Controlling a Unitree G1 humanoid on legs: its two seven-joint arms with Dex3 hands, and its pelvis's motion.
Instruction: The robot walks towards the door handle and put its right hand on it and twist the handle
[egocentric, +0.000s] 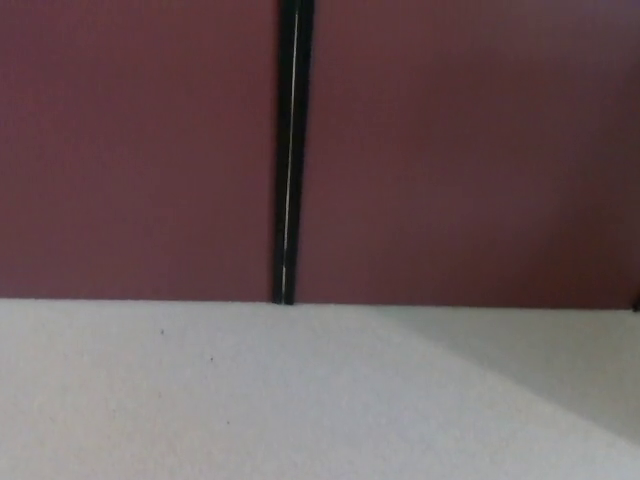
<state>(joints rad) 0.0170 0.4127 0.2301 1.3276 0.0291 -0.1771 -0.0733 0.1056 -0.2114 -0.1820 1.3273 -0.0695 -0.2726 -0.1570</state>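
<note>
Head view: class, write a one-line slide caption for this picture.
Dark red double doors split by a black vertical seam above a pale speckled floor; no door handle or robot hand visible.

Forward path is closed off by two dark red door panels (450, 150) spanning the full width of the head view. A narrow black seam (288, 150) with a thin light line runs vertically between them, too slim for passage. Pale speckled floor (250, 400) below lies bare up to the panels' foot. A shadow (560, 370) crosses its right side.
</note>
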